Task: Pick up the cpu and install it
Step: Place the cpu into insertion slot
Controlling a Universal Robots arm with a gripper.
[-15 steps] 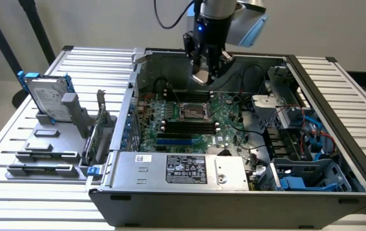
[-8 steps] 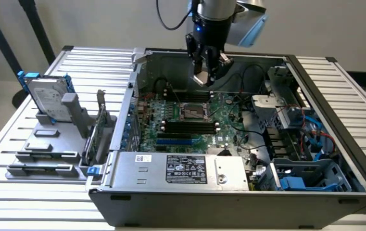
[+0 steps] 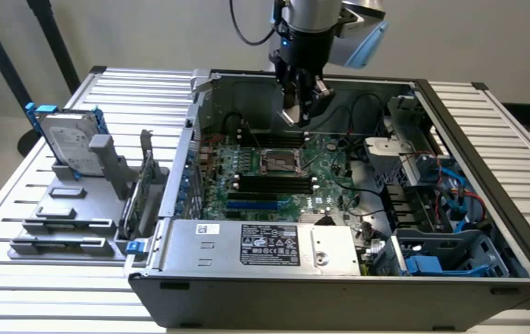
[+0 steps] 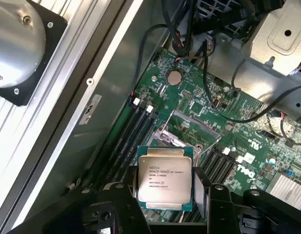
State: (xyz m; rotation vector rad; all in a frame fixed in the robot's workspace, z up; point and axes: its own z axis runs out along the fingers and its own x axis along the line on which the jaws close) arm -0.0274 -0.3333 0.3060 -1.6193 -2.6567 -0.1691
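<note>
We see black cables (image 4: pixel 176 34) crossing the motherboard (image 4: pixel 248 146) near the socket (image 4: pixel 189 129); our gripper (image 4: pixel 166 197) pinches the cpu (image 4: pixel 165 175) between its fingers (image 4: pixel 215 197) above the memory slots (image 4: pixel 136 126), printed lid facing the wrist camera, longer sides along the fingers

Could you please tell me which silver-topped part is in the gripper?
The cpu, the small square chip with printed lettering, clamped in the gripper above the motherboard. The larger hard drive in its blue frame stands on the rack outside the case.

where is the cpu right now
In the wrist view the cpu sits clamped between the fingers, above the motherboard and close to its socket.
</note>
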